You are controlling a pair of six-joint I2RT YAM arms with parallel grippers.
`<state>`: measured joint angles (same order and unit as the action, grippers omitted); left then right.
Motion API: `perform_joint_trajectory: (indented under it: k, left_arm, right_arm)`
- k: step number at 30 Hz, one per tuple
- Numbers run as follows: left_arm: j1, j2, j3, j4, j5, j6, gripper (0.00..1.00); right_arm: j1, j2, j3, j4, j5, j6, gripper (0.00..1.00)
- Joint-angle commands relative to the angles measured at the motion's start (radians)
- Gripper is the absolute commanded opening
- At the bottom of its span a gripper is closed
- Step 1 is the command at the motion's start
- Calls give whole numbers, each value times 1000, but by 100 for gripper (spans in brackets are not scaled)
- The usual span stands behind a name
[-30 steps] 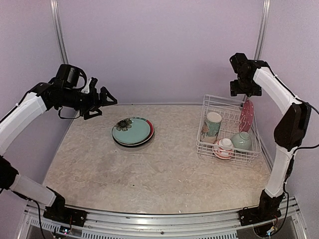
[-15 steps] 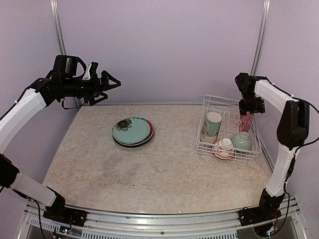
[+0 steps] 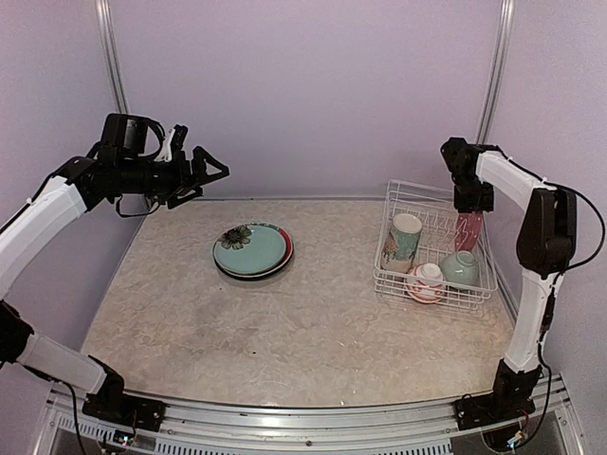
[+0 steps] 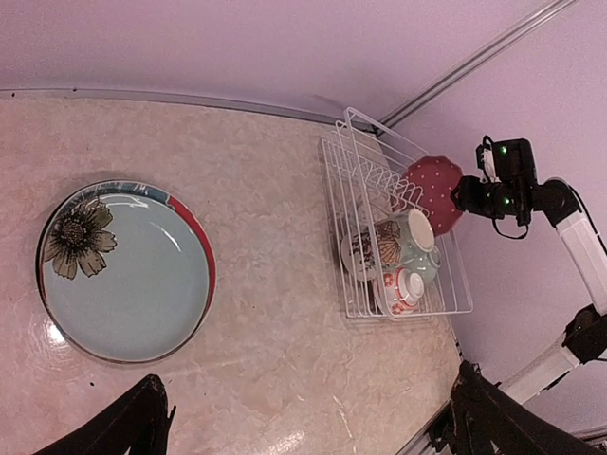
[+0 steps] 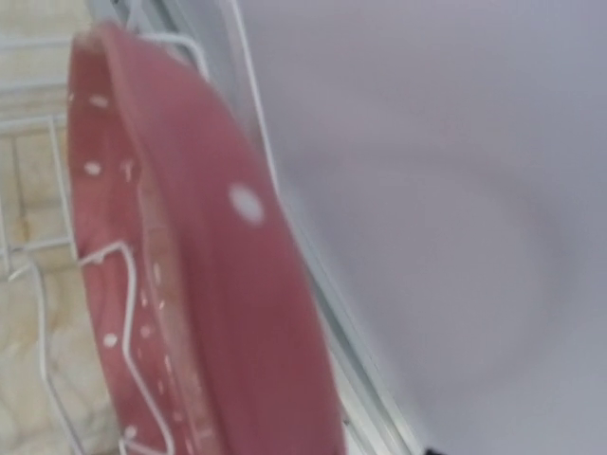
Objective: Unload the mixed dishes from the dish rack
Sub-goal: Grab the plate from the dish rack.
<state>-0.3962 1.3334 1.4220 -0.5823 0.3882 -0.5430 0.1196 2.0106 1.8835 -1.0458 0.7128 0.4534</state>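
The dish rack [image 3: 432, 305] stands at the right of the table. In it are a pink dotted plate [image 3: 467, 230] on edge, a tall patterned mug [image 3: 405, 237], a white-pink bowl [image 3: 426, 282] and a mint bowl [image 3: 460, 268]. My right gripper [image 3: 471, 203] is down on the pink plate's top edge; its fingers are hidden. That plate [image 5: 209, 313] fills much of the right wrist view, blurred. A light teal floral plate [image 3: 250, 249] lies on a red-rimmed plate on the table. My left gripper [image 3: 213, 172] hovers open, high at the back left, holding nothing.
The rack [image 4: 364, 152] sits close to the right wall and the back wall. In the left wrist view the stacked plates [image 4: 133, 284] lie left of the rack, with bare marbled tabletop between them. A metal rail runs along the near edge.
My right arm has dropped from above the rack onto the pink plate's top edge. My left arm has risen and swung slightly right, still open.
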Motion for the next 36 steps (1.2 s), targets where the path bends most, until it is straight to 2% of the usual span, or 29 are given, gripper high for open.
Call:
perform_joint_trajectory:
  k: [1, 4, 15, 20, 36]
  left_arm:
    - [2, 21, 30, -31, 17, 32, 99]
    - [3, 26, 25, -26, 19, 35, 99]
    - [13, 46, 28, -27, 50, 27, 99]
    - [36, 53, 25, -20, 68, 17, 99]
    - [48, 84, 25, -17, 101, 5, 99]
  right_arm:
    - [16, 65, 68, -55, 90, 56, 48]
    - [20, 92, 97, -94, 145, 85, 41]
    - [31, 117, 139, -119, 153, 87, 10]
    - [47, 121, 209, -170, 210, 73, 1]
    - [71, 92, 307, -280, 335, 39, 0]
